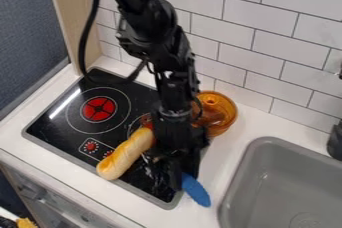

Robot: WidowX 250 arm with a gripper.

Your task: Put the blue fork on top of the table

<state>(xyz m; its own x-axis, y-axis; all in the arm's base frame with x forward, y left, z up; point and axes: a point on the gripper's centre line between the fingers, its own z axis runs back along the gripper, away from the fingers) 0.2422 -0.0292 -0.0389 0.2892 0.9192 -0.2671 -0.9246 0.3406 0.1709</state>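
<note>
Because the blue fork (196,191) pokes out from beneath your gripper (182,173) at the cooktop's (70,141) front right corner, your main risk is misjudging how well it is held. You can't tell from here whether the gripper is open or closed, nor whether the fork touches the white counter (167,217), which you would take as the table. If the hidden end isn't firmly caught, it could twist or slip when you lift. Let go too soon, and it may end up tilted across the cooktop's raised rim; swing too far toward the sink (267,177), and it could slide into the basin. The bread roll (125,154) lies close beside the gripper, so a sideways sweep could roll it off the glass.

As for materials, what you see of the fork is a rounded, matt blue paddle with a ribbed edge, probably light plastic. The roll is pale yellow, long and scored along its top. You have slick black glass under it, with a red round burner (99,109) set in rings, and a see-through amber pot (217,113), rounded and glossy, behind the arm. The sink is smooth grey with soft corners.
</note>
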